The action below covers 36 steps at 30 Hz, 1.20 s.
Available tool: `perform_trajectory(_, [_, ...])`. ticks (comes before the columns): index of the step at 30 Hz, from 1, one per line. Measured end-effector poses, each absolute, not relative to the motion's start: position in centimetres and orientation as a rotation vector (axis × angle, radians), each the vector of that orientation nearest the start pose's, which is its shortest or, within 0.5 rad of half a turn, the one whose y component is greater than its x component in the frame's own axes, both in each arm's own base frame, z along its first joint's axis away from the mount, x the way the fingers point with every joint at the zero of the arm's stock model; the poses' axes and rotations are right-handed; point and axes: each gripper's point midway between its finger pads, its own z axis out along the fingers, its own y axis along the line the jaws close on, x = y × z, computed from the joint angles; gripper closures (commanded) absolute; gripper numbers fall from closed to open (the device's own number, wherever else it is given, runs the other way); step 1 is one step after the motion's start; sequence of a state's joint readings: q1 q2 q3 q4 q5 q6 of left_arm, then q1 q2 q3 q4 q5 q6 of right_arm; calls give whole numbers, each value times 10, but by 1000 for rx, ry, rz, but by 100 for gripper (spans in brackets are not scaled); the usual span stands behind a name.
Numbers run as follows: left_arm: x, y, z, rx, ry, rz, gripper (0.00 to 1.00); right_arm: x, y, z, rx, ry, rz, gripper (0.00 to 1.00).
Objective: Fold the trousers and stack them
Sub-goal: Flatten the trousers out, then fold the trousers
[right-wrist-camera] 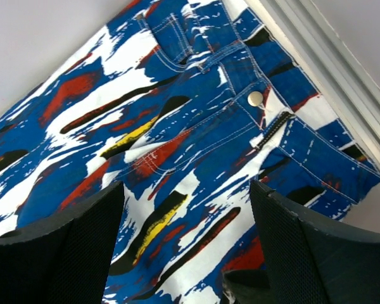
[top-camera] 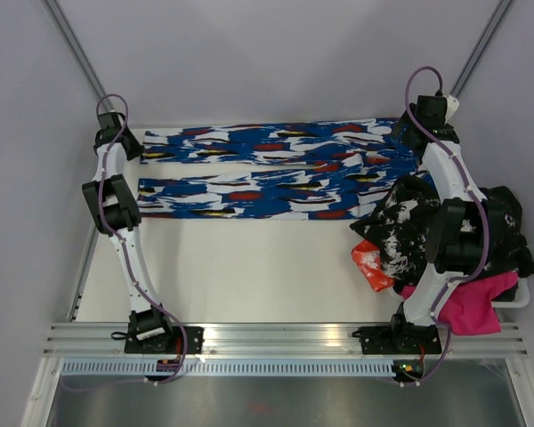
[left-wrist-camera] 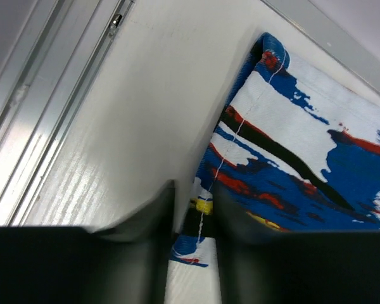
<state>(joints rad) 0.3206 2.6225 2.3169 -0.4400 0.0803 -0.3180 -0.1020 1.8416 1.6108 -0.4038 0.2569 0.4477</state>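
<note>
The trousers (top-camera: 267, 169) lie flat across the far part of the table, royal blue with white, red, black and yellow splashes. Both legs point left and the waist is at the right. My left gripper (top-camera: 132, 147) is down at the cuff of the far leg. In the left wrist view its fingers (left-wrist-camera: 193, 196) stand close together with the hem of the trousers (left-wrist-camera: 304, 158) lying loose between them. My right gripper (top-camera: 402, 135) hovers over the waist. In the right wrist view it (right-wrist-camera: 187, 190) is wide open above the fabric (right-wrist-camera: 177, 114), near the button (right-wrist-camera: 256, 98) and fly.
A heap of clothes sits at the right by the right arm: a black-and-white garment (top-camera: 396, 227), a red-orange piece (top-camera: 371, 262), a pink one (top-camera: 472, 307) and a black one (top-camera: 507, 222). A metal rail (top-camera: 285, 338) runs along the near edge, another (left-wrist-camera: 38, 114) along the left.
</note>
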Motion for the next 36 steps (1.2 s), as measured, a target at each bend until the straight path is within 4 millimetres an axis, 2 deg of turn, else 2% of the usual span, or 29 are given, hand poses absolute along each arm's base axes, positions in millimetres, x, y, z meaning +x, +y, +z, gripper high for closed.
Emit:
perform_trajectory(1, [631,181,32,-675,2213,-90,43,514,-81,192,734,2067,-99,13])
perform_trajectory(3, [631,181,37,-668,2208,-102,27,516,-85,192,751,2076,-118,12])
perform_trajectory(7, [616,177,67,-669,2213,-102,21,515,-96,185,810,2093,-138,11])
perform_trajectory(11, [585,173,122,-701,2182,-68,19,506,-106,172,864,2100,-145,10])
perform_trajectory(12, [573,171,145,-719,2157,-54,19,504,-108,167,877,2104,-147,10])
perform_trajectory(15, [538,167,194,-794,2088,-30,19,496,-111,152,903,2128,-153,10])
perform_trajectory(17, [509,161,213,-873,2054,-22,20,493,-110,144,919,2140,-151,10])
perform_trajectory(19, [484,155,220,-960,2023,-33,20,490,-109,137,937,2142,-138,10])
perform_trajectory(20, [470,152,216,-1013,2015,-38,20,489,-108,134,947,2146,-128,10])
perform_trajectory(22, [439,141,190,-1136,2035,-51,21,484,-107,127,970,2149,-109,10])
perform_trajectory(27, [375,115,103,-1449,2133,-60,23,470,-117,112,1033,2150,-87,10])
perform_trajectory(29, [356,106,76,-1548,2156,-60,24,468,-122,109,1046,2146,-84,10])
perform_trajectory(32, [346,101,62,-1632,2144,-61,26,465,-128,109,1066,2136,-79,10])
perform_trajectory(36, [362,106,68,-1637,2056,-92,27,459,-135,109,1088,2128,-74,10])
